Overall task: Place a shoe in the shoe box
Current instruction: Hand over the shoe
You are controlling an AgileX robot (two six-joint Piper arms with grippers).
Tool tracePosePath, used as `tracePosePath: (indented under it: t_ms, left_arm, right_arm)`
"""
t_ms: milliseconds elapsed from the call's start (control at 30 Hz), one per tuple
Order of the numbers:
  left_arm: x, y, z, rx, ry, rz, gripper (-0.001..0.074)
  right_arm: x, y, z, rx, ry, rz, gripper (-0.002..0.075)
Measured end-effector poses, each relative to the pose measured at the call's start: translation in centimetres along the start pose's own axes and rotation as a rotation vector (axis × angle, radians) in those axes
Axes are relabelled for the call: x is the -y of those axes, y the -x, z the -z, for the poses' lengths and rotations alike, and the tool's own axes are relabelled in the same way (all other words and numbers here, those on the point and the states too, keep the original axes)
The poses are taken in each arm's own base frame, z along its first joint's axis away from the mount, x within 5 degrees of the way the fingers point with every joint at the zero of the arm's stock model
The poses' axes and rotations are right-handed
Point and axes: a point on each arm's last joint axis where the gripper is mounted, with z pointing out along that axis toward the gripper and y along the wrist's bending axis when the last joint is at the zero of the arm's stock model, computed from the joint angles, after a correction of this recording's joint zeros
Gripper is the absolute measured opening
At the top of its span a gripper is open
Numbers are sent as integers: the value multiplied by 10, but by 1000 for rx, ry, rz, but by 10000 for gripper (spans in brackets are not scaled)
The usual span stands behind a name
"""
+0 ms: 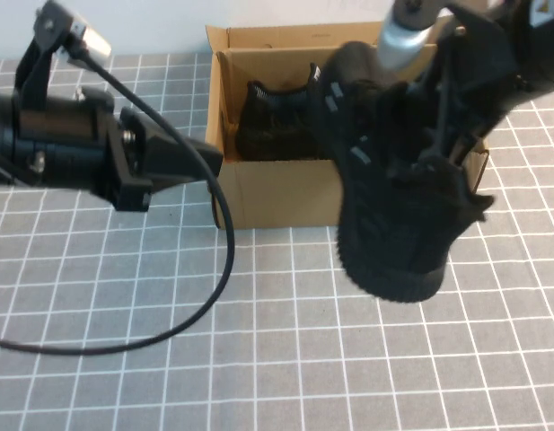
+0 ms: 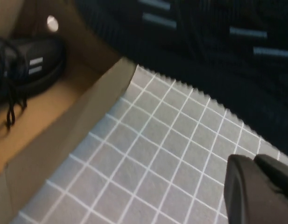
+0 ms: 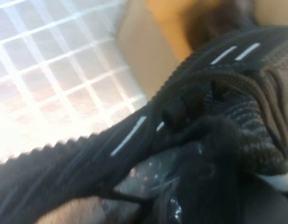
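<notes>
Landmark: shoe box [image 1: 285, 193], brown cardboard, open-topped, set on the grid-patterned table [image 1: 277, 359] toward its far side.

Right gripper [image 1: 434, 148] is positioned above the box's right end, partly over the front wall. It is closed on the shoe [image 1: 393, 215], gripped at the laced upper part. The shoe is held in the air, tilted, with the striped side turned toward the camera and hanging down past the box's front wall at the right. Thin white side stripes are seen on it in the high view. In the right wrist view the shoe's knit upper and laces fill most of the frame, with the box wall [image 3: 148, 51] behind. The shoe is not yet inside the box; whether it touches the front wall cannot be told.

A second matching shoe [image 1: 272, 121] is already lying inside the box, in its left half, against the box floor. It is also seen in the left wrist view [image 2: 27, 60], stripes visible, laces loose.

Left gripper [image 1: 200, 162] is held just beside the box's left front corner, outside the box, above the table. Its fingers [image 2: 256, 186] are fully closed and nothing is held. No contact with the box is evident.

A black cable [image 1: 227, 251] is looped from the left arm down across the table in front of the box.
</notes>
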Motion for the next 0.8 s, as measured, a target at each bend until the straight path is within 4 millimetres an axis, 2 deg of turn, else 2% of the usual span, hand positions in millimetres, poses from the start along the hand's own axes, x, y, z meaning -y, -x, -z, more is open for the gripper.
tracePosePath:
  t_ms: [167, 333, 467, 567, 800]
  left_arm:
    - [-5, 12, -2, 5, -64, -111, 58]
    - [-7, 20, -9, 27, -103, -194, 238]
    - [3, 24, -19, 30, -149, -306, 370]
    - [16, 27, -30, 31, -205, -384, 403]
    - [39, 30, -47, 35, -296, -501, 422]
  right_arm:
    - [-7, 10, -1, 30, 129, 214, 18]
    - [-17, 10, 3, 78, 245, 504, 18]
    - [-23, 7, 5, 76, 315, 596, 18]
    - [-25, 5, 5, 66, 342, 617, 18]
    - [-25, 5, 5, 67, 346, 630, 18]
